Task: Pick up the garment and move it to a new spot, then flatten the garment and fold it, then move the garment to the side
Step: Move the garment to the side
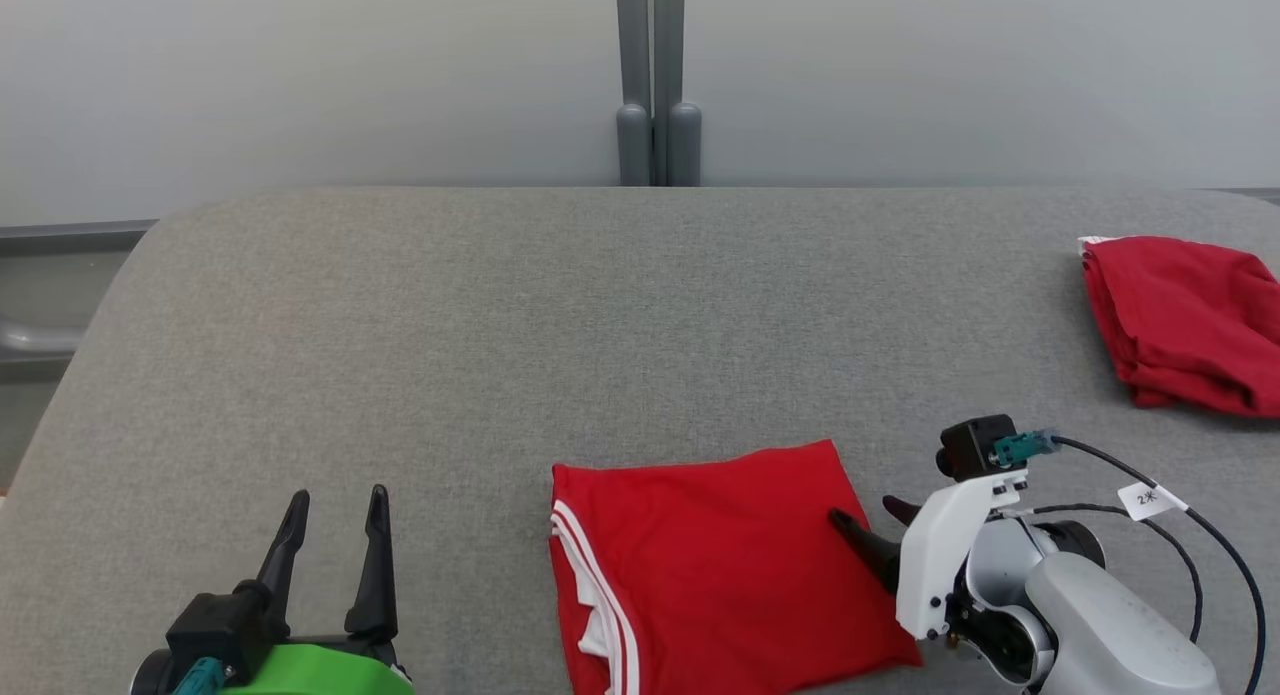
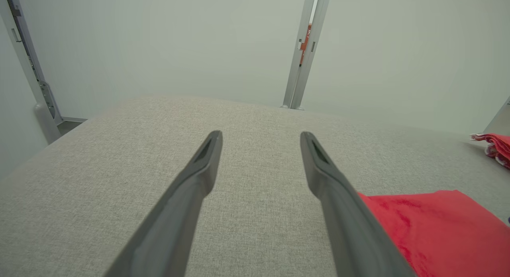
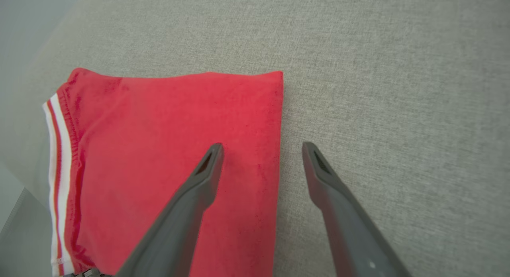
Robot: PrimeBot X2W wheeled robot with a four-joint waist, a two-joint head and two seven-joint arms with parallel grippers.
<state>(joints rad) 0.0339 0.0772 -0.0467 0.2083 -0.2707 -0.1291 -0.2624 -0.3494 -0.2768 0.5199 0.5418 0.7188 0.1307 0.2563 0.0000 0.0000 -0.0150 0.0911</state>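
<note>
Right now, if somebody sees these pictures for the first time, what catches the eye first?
The bright red folded garment with white stripes, lying at the near middle of the grey table, stands out first. The right gripper is open astride its right edge, one finger over the cloth and one over the table. A second red bundle lies at the far right, and the left gripper is open at the near left.

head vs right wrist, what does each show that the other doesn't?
Head, not right wrist: open left hand, a red pile far right, grey posts behind the table. Right wrist, not head: the slots in the right hand's fingertips, the garment's ribbed hem. Both: the folded garment with white stripes, the table, the open right hand half over the garment's edge.
</note>
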